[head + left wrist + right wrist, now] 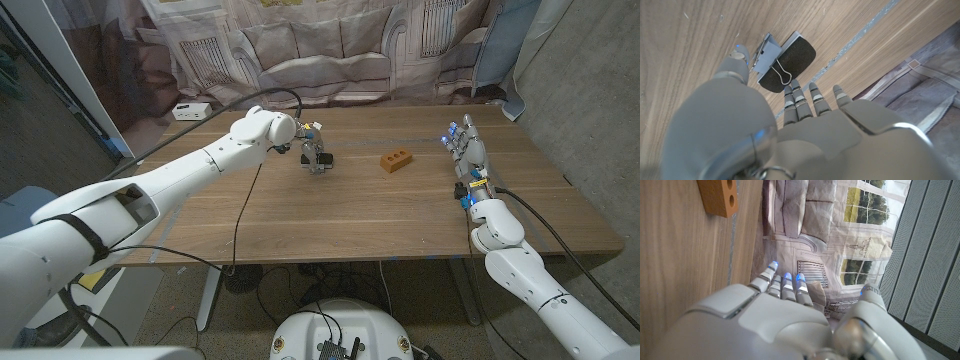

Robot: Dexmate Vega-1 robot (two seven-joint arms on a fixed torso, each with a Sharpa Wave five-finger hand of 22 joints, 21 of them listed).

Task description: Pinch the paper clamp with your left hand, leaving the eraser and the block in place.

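Note:
My left hand [312, 149] reaches down over the table's middle, a little left of the orange block [397, 160]. In the left wrist view the grey-blue paper clamp [767, 50] lies against a black eraser [796, 56], with its wire handle across the eraser. My left hand's [805, 130] thumb [735, 64] sits right beside the clamp. Its straight fingers [801, 97] end at the eraser's other side, so both things lie between them and nothing is gripped. My right hand [468, 152] stands on its edge at the right with its fingers stretched out, holding nothing. The block [717, 197] lies apart from it.
A small white box [190, 110] sits at the table's back left corner. A black cable [243, 205] hangs from my left arm across the wooden table [340, 215]. A printed curtain [330, 40] hangs behind the table's far edge.

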